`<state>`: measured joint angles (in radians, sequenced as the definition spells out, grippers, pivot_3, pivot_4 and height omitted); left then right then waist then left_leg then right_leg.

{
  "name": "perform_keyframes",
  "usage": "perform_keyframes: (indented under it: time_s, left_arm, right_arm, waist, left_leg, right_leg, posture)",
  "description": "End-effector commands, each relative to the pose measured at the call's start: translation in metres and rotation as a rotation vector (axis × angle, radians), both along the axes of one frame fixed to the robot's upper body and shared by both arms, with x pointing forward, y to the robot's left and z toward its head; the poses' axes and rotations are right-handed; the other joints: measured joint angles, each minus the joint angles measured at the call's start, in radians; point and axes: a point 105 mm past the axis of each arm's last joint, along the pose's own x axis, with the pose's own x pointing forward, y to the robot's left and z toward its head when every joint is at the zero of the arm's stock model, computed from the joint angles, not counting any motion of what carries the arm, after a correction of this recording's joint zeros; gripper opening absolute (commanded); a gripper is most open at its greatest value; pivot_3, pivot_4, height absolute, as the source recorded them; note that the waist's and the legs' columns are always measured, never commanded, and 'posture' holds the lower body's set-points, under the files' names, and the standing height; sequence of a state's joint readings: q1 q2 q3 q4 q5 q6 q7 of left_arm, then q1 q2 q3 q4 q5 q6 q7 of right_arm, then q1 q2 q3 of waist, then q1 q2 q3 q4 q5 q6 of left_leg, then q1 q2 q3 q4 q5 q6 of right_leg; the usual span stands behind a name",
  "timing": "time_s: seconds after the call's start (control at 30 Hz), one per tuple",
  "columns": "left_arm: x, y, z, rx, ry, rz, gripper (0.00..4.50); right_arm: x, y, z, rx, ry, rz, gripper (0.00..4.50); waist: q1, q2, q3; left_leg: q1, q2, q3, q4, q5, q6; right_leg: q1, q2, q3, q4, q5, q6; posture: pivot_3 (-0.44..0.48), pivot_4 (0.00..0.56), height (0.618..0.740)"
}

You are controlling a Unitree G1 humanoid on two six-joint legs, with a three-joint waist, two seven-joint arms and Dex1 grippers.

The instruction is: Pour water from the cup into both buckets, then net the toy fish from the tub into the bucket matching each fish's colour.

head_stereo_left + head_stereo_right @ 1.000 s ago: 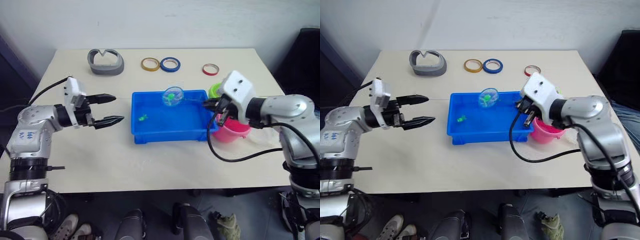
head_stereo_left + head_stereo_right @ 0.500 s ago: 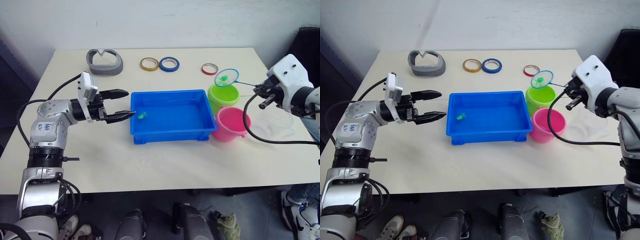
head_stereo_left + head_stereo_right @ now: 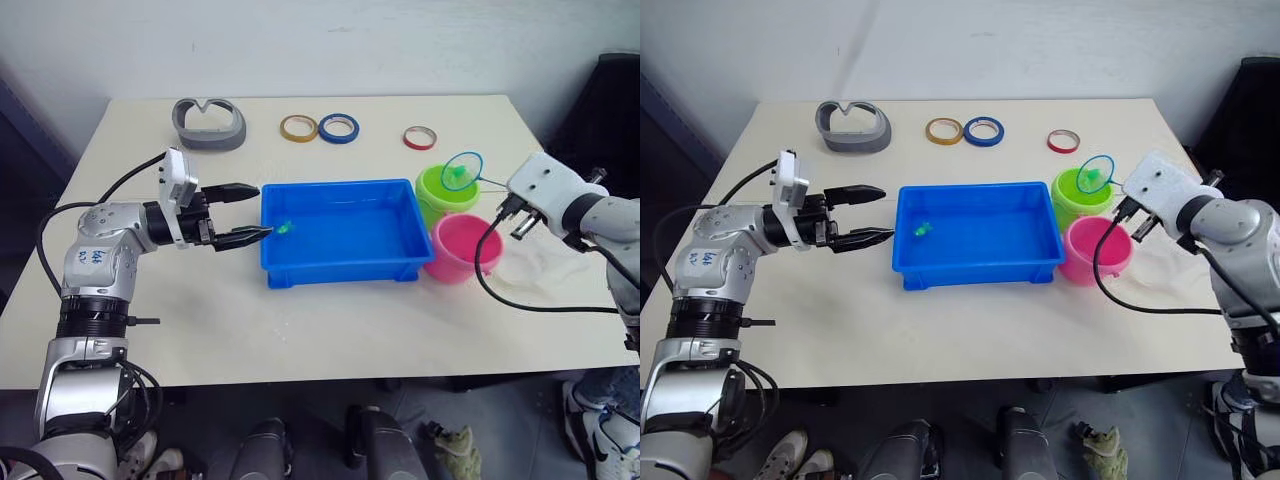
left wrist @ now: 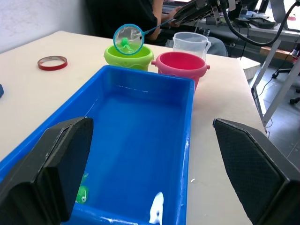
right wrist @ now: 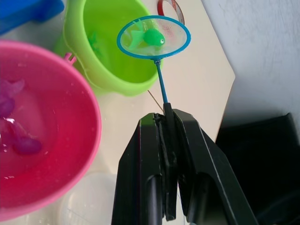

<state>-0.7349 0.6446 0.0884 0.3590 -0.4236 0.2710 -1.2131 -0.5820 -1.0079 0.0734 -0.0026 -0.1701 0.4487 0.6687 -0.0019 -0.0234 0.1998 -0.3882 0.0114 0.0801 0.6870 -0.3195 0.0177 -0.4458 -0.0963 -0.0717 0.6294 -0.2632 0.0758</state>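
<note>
Now the right claw (image 5: 165, 117) is clenched on the thin handle of the net (image 3: 1096, 173), holding its blue hoop over the far rim of the green bucket (image 3: 1075, 197); a green toy fish (image 5: 152, 37) lies in the mesh. The pink bucket (image 3: 1092, 251) stands just beside the green one, nearer the robot, with purple-pink fish (image 5: 21, 143) lying in it. The clear cup (image 4: 190, 43) stands on the desk (image 3: 300, 330) to the right of the pink bucket. The blue tub (image 3: 340, 231) sits mid-desk, touching the buckets' left side, and another green fish (image 3: 284, 229) lies near its left wall. The left claw (image 3: 250, 211) hovers released, fingers spread, at the tub's left rim. Three tape rings (image 3: 337, 128) and a grey curved object (image 3: 209, 124) lie along the far edge.
</note>
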Motion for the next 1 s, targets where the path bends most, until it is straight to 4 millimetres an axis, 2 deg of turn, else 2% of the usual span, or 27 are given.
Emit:
perform_keyframes:
  time_s: [0.03, 0.27, 0.63, 1.0]
  left_arm:
    - [-0.004, 0.0, 0.012, 0.012, -0.055, -0.004, 4.47]
    - [-0.004, 0.0, 0.01, 0.01, -0.052, -0.004, 4.47]
    - [-0.003, -0.001, 0.011, 0.009, -0.054, -0.008, 4.47]
    - [-0.003, -0.002, 0.012, 0.008, -0.054, -0.01, 4.47]
  right_arm:
    - [-0.003, -0.002, 0.018, -0.19, -0.094, 0.02, 0.0]
    - [-0.005, 0.009, 0.017, -0.452, -0.137, 0.09, 0.0]
    - [-0.008, 0.015, 0.018, -0.765, -0.228, 0.141, 0.0]
    - [-0.009, 0.012, 0.012, -0.982, -0.273, 0.152, 0.0]
  waist:
    - [0.0, 0.0, 0.0]
    - [-0.002, 0.0, 0.0]
    - [-0.001, 0.0, 0.0]
    - [-0.001, 0.0, 0.0]
  left_leg:
    - [0.0, 0.0, 0.0, 0.0, 0.0, 0.0]
    - [0.0, 0.0, 0.0, 0.0, 0.0, 0.0]
    - [0.0, 0.0, 0.001, 0.0, 0.0, 0.0]
    - [0.001, 0.0, 0.001, 0.0, 0.0, -0.001]
  right_leg:
    - [0.0, 0.0, 0.0, 0.0, 0.0, 0.0]
    - [0.0, 0.0, 0.0, -0.001, 0.0, 0.0]
    - [0.0, 0.0, 0.001, -0.001, 0.0, 0.0]
    - [0.0, 0.001, 0.001, 0.0, 0.0, 0.0]
  posture:
    - [0.0, 0.15, 0.713]
    - [0.0, 0.15, 0.713]
    - [0.0, 0.15, 0.713]
    - [0.0, 0.15, 0.713]
